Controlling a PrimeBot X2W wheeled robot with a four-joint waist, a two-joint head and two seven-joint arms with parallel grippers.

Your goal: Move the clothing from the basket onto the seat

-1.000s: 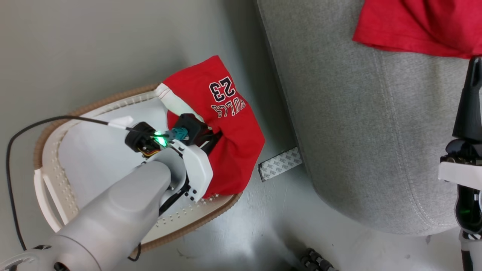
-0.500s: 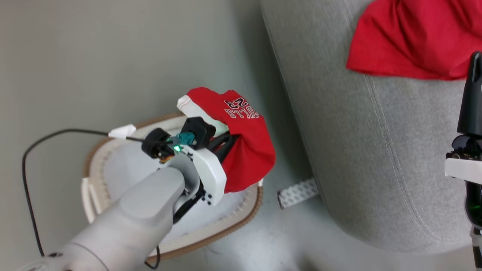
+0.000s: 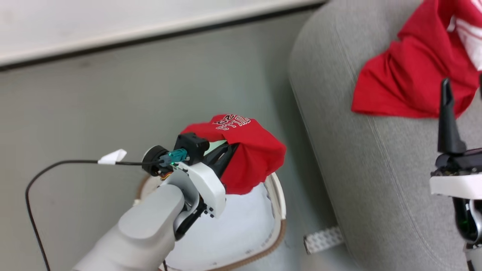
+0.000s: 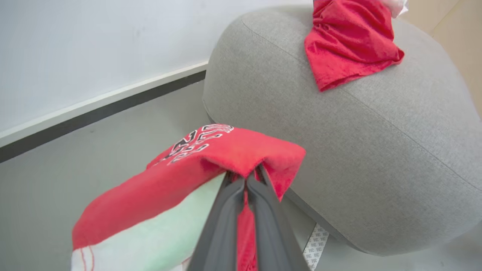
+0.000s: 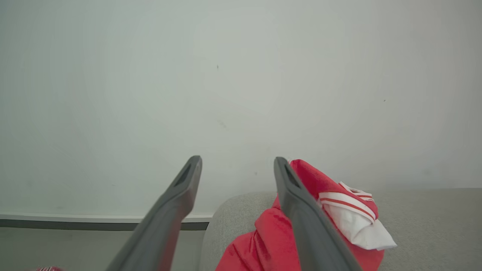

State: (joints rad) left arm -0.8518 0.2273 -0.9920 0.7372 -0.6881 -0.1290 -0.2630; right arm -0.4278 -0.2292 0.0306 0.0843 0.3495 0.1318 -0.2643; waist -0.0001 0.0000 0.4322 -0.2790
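Note:
My left gripper [image 4: 244, 177] is shut on a fold of the red "BULLS 23" shorts [image 3: 256, 154], which hang bunched from its fingers above the cream basket [image 3: 276, 195]. The basket's white liner shows bare below them. In the left wrist view the shorts [image 4: 211, 165] drape over the fingers, with the grey seat [image 4: 357, 131] just beyond. The red top [image 3: 406, 79] with its white striped cuff lies crumpled on the seat [image 3: 357, 169]. My right gripper [image 5: 237, 165] stands open and holds nothing, hovering over the seat beside the top [image 5: 271, 241].
A pale wall with a dark baseboard [image 3: 150, 35] runs behind the grey floor. A patterned tape strip [image 3: 324, 239] lies on the floor between basket and seat. A black cable [image 3: 56, 165] loops from my left wrist.
My left gripper has lifted the shorts up out of the basket toward the seat. The head camera has tilted, so the wall and more of the top now show.

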